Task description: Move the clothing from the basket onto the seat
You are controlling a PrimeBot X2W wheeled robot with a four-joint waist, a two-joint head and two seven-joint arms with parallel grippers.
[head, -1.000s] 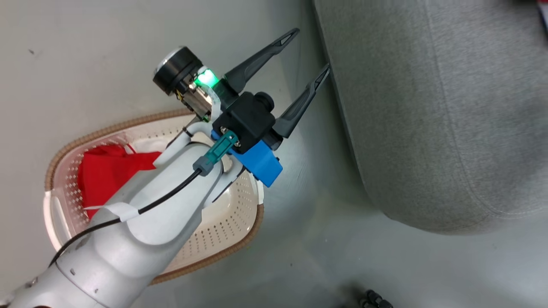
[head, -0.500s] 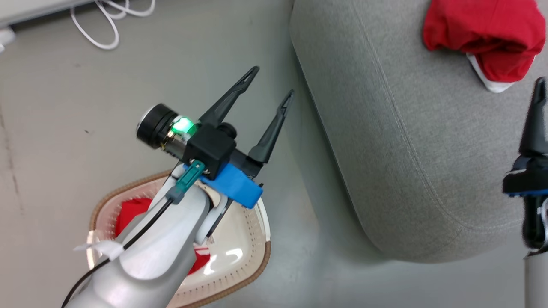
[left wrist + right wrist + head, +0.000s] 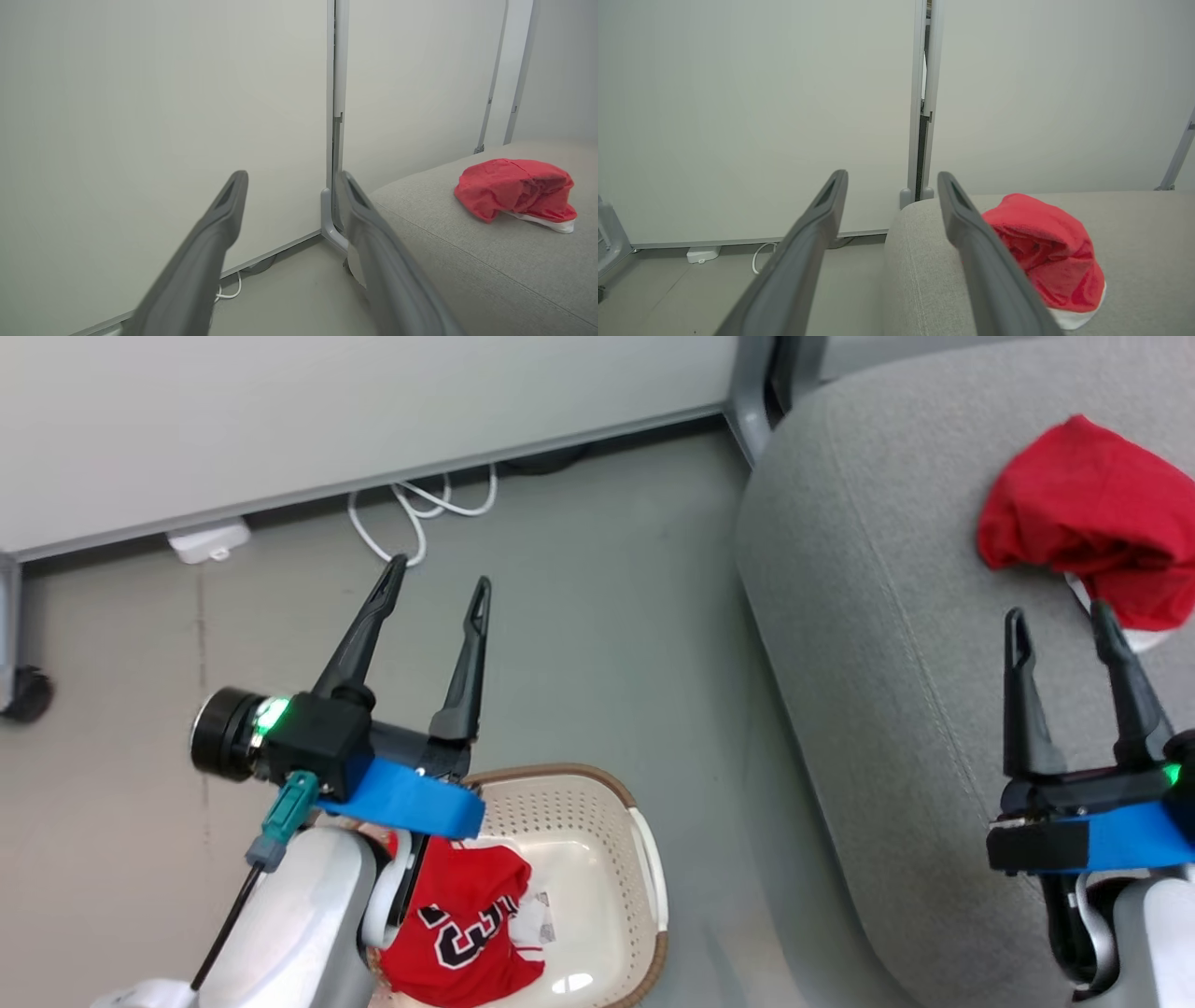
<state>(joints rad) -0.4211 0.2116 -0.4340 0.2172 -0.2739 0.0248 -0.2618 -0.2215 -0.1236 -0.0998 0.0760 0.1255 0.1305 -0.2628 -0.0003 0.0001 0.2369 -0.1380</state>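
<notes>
A crumpled red garment (image 3: pixel 1092 518) with a white edge lies on the grey seat (image 3: pixel 887 616) at the upper right; it also shows on the seat (image 3: pixel 490 261) in the left wrist view as a red heap (image 3: pixel 514 189) and in the right wrist view (image 3: pixel 1045 254). A second red garment (image 3: pixel 457 924) with white trim and black marks lies in the cream basket (image 3: pixel 597 821) on the floor at the bottom. My left gripper (image 3: pixel 437 581) hangs open and empty above the floor beyond the basket. Just short of the red heap, my right gripper (image 3: pixel 1057 616) stands open over the seat.
A pale wall panel (image 3: pixel 327 420) runs along the back, with a white cable (image 3: pixel 420 513) and a white adapter (image 3: pixel 205 541) on the floor at its foot. A grey post (image 3: pixel 752 392) stands by the seat's corner. A dark caster (image 3: pixel 23 695) sits at the far left.
The head camera has tilted up and shifted, bringing the wall, the cable and the seat's red garment into view. The right gripper has come fully into view over the seat. Both stay open.
</notes>
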